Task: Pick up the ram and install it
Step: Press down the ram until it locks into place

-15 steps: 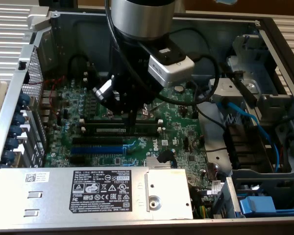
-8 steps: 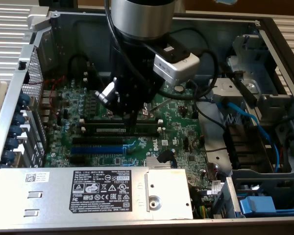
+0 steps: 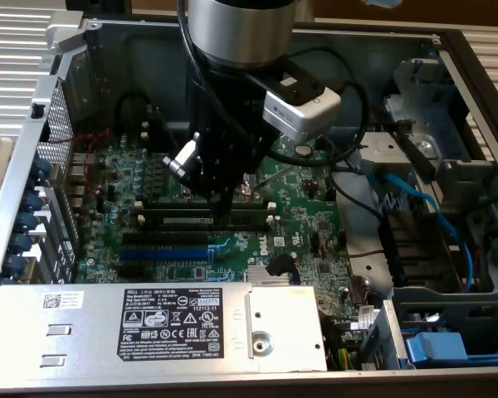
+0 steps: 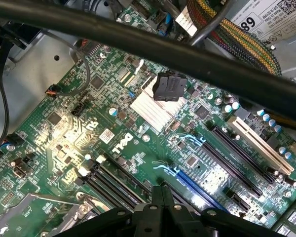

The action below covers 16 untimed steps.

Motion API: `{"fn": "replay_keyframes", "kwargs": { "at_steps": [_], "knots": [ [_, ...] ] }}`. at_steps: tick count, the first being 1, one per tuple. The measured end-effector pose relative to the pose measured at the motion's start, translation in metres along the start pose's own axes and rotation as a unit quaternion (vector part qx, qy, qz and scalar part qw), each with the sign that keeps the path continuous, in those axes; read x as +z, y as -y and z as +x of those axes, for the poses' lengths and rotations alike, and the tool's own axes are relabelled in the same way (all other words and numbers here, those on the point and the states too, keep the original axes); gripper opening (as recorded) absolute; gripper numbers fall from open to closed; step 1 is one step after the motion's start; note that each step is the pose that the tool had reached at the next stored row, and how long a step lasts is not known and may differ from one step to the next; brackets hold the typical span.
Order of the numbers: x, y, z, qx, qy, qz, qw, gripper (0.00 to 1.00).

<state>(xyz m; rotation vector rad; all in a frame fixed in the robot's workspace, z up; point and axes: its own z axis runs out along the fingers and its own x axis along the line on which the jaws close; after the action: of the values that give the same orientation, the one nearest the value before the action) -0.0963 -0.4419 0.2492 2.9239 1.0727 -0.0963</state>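
The ram [image 3: 201,220], a long dark stick with a pale label, stands on edge along the nearer black memory slot, between that slot's white end clips. My gripper [image 3: 224,201] comes straight down over it, right of its middle, tips at its top edge. In the wrist view the gripper [image 4: 161,196] has its two dark fingers [image 4: 155,198] pressed together with only a thin seam between them. Whether that seam holds the stick's edge I cannot tell. The memory slots [image 4: 113,181] run under the gripper, which hides the ram there.
A blue expansion slot [image 3: 164,250] lies just in front of the memory slots, and a silver power supply box [image 3: 178,319] sits nearer still. A silver heatsink [image 4: 153,107] is beside it. Thick black cables [image 4: 153,47] hang by the wrist. Blue cables [image 3: 415,199] and drive bays stand at the exterior view's right.
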Motion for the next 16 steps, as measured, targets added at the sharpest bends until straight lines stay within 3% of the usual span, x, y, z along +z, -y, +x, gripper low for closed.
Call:
{"fn": "replay_keyframes", "kwargs": {
  "at_steps": [5, 13, 16],
  "knots": [
    [0.0000, 0.0000, 0.0000, -0.023, -0.0006, -0.0010, 0.9997, 0.11],
    [0.0000, 0.0000, 0.0000, -0.082, -0.0013, -0.0043, 0.9966, 0.11],
    [0.0000, 0.0000, 0.0000, -0.084, -0.0013, -0.0044, 0.9964, 0.11]
  ]
}}
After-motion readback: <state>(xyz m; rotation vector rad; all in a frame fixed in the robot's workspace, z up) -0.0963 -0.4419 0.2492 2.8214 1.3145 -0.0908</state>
